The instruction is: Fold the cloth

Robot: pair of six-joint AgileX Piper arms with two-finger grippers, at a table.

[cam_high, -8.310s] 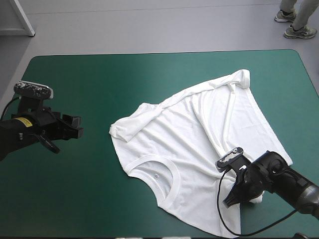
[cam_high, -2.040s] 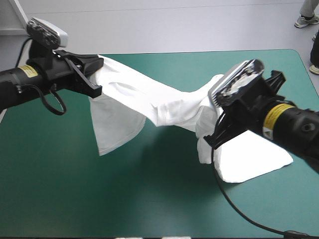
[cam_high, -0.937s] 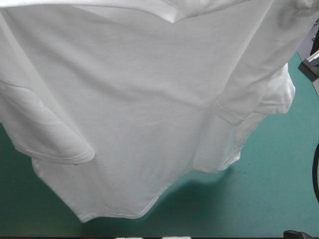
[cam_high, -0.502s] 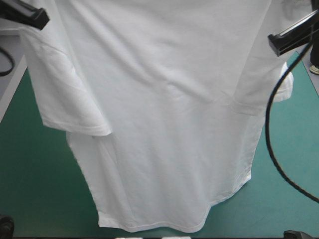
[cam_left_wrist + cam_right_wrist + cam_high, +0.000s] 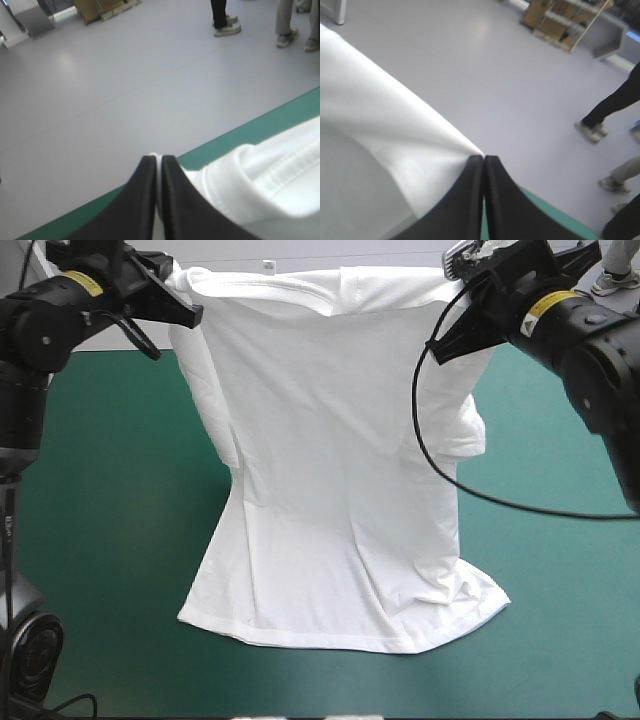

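- High view: I see the T-shirt (image 5: 340, 470) held up like a sheet in the middle of the table.
- Its top edge is stretched between my two grippers, up near the table's far edge.
- The left gripper (image 5: 185, 308) pinches the top corner on the left side. Its black fingers look closed on the cloth.
- The right gripper (image 5: 447, 340) pinches the top corner on the right side. It looks closed on the cloth too.
- The shirt hangs down from there, and its bottom part rests on the teal-green cover (image 5: 100, 540), spread toward the near edge.
- One sleeve hangs down under each gripper, beside the body of the shirt.
- Left wrist view: the left gripper (image 5: 158, 162) has its two fingers (image 5: 142, 200) pressed almost together in a point.
- A thin white strip shows between them, so it has hold of the shirt.
- A thick bunch of the T-shirt (image 5: 260, 180) with a stitched seam sits just beside the gripper.
- A strip of the teal-green cover (image 5: 260, 127) shows past the fingers.
- Right wrist view: the right gripper (image 5: 484, 161) is also nearly closed in a point.
- The T-shirt (image 5: 380, 165) runs in a tight white sheet right into the tips, so it is gripped there.
- A little of the teal-green cover (image 5: 540, 210) shows on the other side of the fingers.
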